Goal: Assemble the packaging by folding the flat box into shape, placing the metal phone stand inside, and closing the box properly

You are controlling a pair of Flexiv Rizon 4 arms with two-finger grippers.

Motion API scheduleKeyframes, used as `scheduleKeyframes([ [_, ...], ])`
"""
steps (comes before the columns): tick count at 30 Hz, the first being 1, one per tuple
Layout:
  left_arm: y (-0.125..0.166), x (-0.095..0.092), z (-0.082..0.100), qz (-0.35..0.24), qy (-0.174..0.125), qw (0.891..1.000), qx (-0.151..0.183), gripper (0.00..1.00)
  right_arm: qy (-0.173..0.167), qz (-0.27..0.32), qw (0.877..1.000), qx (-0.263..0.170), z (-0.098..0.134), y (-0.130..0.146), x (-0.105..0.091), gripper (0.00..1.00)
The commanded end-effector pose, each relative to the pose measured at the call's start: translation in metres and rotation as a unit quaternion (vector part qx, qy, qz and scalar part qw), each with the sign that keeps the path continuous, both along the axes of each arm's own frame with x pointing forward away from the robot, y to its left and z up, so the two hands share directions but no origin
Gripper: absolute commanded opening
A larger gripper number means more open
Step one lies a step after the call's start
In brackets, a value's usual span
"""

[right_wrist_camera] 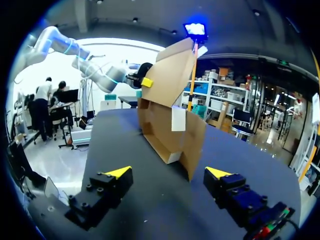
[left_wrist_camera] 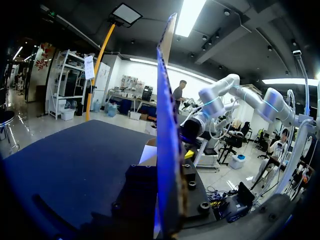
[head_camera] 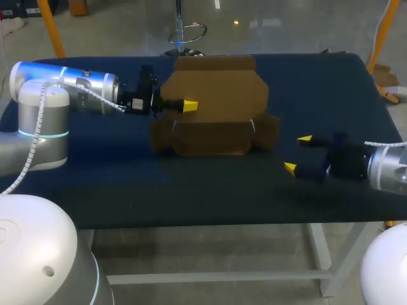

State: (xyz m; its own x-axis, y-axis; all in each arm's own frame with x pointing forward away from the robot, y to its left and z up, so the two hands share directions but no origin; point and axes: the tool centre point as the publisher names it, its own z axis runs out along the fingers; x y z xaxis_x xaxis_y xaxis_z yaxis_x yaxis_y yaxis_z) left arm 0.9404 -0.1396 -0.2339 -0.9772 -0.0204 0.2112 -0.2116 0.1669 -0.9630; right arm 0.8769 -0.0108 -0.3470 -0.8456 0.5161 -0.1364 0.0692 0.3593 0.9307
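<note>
The box (head_camera: 216, 121), judged light and crease-prone, was apparently pinched at a flap edge by the left end effector (head_camera: 189, 105); the right end effector (head_camera: 297, 153) was held spread.

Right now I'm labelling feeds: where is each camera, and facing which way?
Head: above, behind the robot, looking down on the table; the left gripper and right gripper show.
Left wrist: looks along the left gripper, shut on the cardboard box, seen edge-on.
Right wrist: open right gripper faces the box across the table.
Shared: the box.
</note>
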Motion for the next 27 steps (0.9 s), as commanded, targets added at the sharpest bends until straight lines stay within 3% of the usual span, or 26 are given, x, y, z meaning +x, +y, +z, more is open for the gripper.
scheduleKeyframes([
  [1,0.0,0.0,-0.002,0.0,0.0,1.0,0.0,0.0,0.001,0.004,1.0,0.0,-0.003,0.001,0.017,1.0],
  [17,0.0,0.0,-0.002,0.0,0.0,1.0,0.0,0.0,0.018,0.005,1.0,0.023,-0.02,0.016,0.069,1.0],
  [27,0.0,0.0,-0.002,0.0,0.0,1.0,0.0,0.0,0.026,0.005,0.999,0.036,-0.027,0.025,0.093,0.82],
])
